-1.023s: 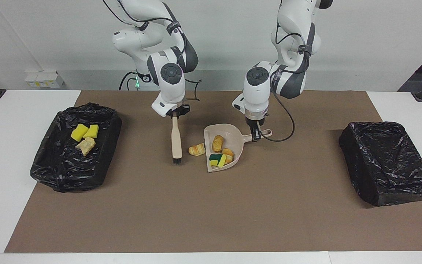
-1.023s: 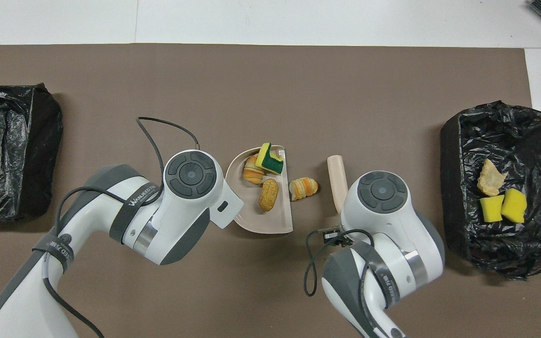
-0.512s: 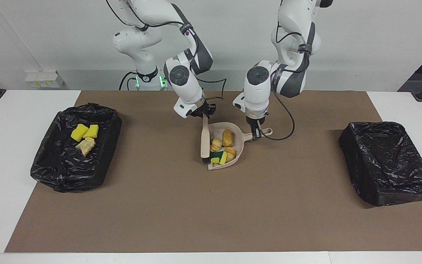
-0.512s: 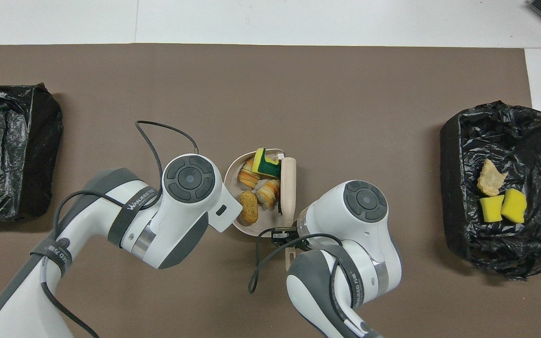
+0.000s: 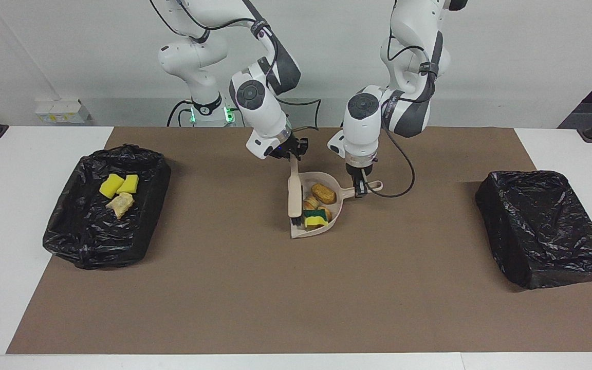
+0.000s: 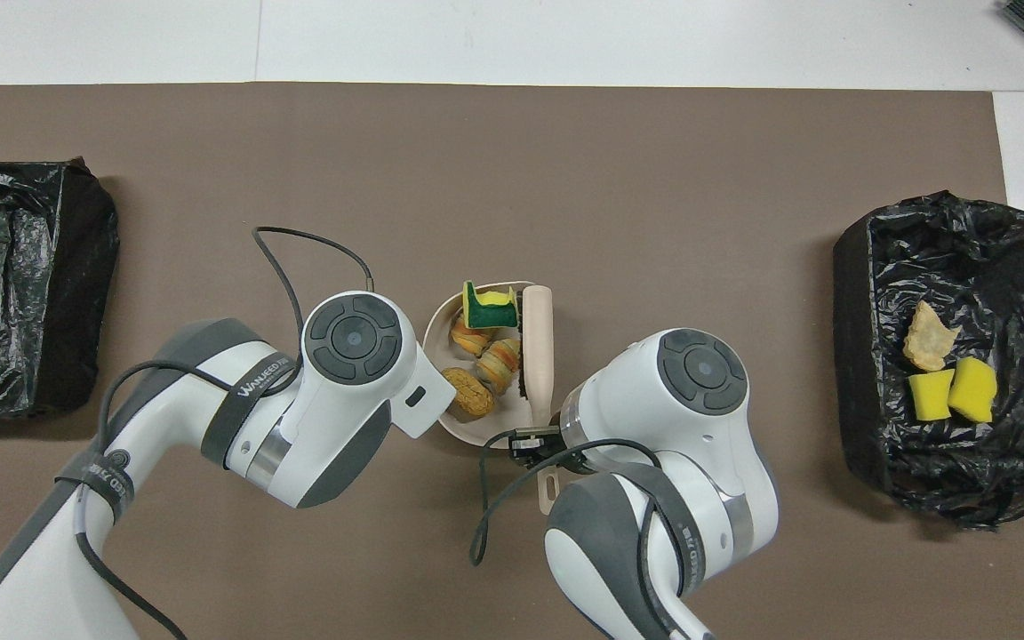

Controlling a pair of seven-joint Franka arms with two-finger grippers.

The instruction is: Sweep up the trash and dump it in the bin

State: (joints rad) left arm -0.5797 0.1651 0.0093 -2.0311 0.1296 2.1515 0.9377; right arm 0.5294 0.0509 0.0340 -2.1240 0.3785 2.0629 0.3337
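The left tool point(image 5: 359, 191) was clamped on the handle of a beige dustpan point(image 5: 335, 210) resting at the middle of the brown mat point(image 5: 275, 288). The right tool point(image 5: 292, 154) was clamped on a hand brush point(image 5: 294, 191), its bristles at the pan's mouth. Four scraps point(image 5: 317, 204) lay in the pan, just beside both tools. Three more scraps point(image 5: 118, 192) lay in the black-lined bin point(image 5: 90, 241) toward the right arm's end; another bin point(image 5: 548, 226) sat toward the left arm's end.

Beige dustpan point(image 5: 333, 210), green/yellow sponge point(image 5: 315, 221), blk bin bags point(image 5: 102, 226), brown mat point(image 5: 285, 293)
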